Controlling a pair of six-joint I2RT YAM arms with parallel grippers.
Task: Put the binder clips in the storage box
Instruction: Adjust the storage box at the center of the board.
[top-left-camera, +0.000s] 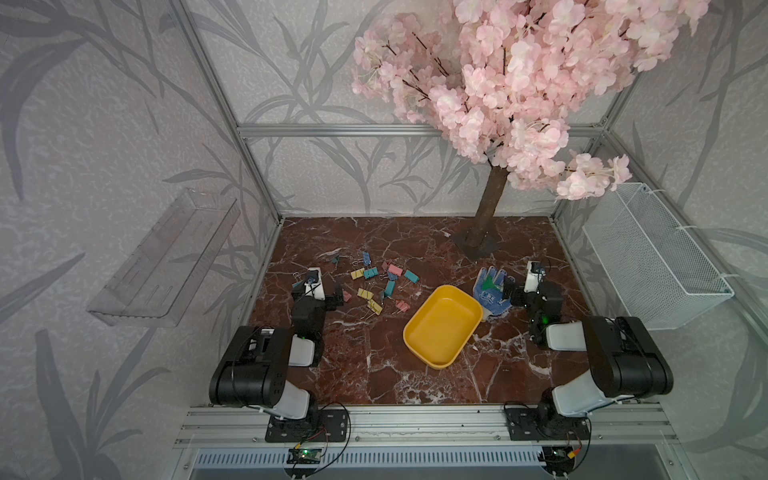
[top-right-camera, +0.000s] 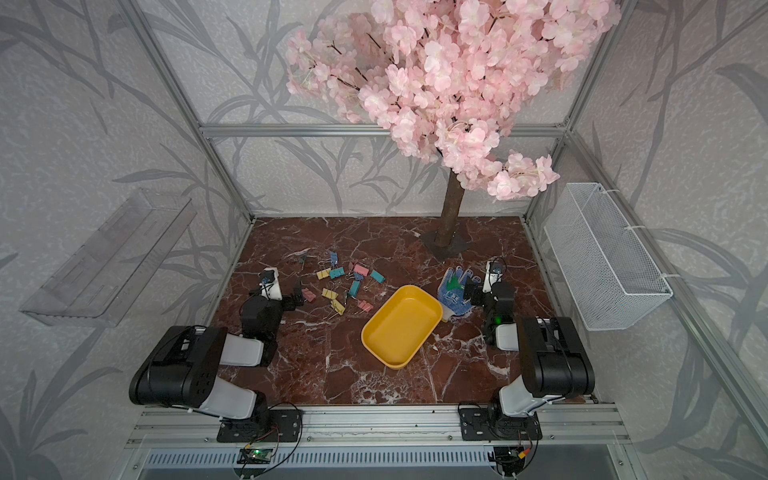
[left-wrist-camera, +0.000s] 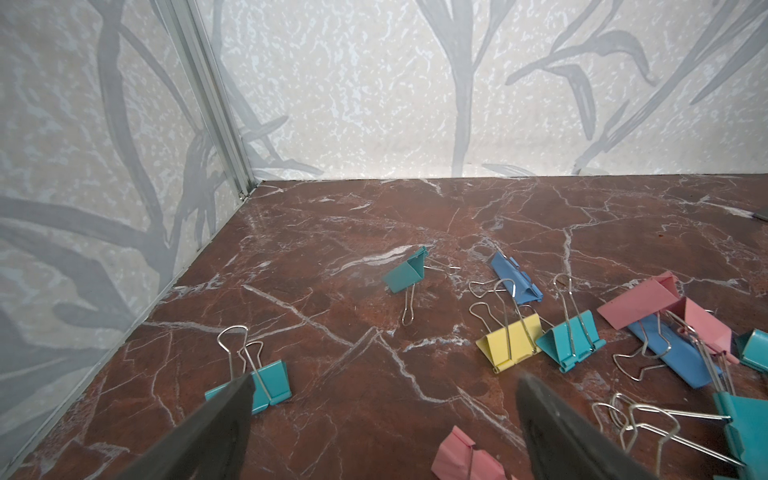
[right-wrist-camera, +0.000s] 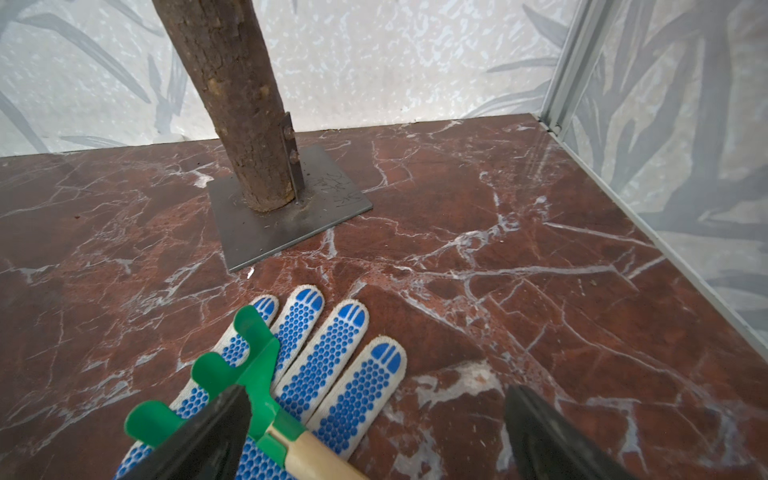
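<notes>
On the left half of the marble counter (top-left-camera: 374, 374), the binder clips (top-left-camera: 374, 286) lie scattered, none yet in the empty yellow storage box (top-left-camera: 442, 328) at its middle. The left hand (left-wrist-camera: 384, 399) hovers spread beside them. The right hand (right-wrist-camera: 376, 399), also spread, hangs over a glove (right-wrist-camera: 332, 353) and rake (right-wrist-camera: 232, 374). Tangled wire handles could drag neighbouring clips along, or slip free.

Glossy black arms (top-left-camera: 249, 370) with white links (top-left-camera: 575, 399), thin black cables (top-left-camera: 349, 424)
</notes>
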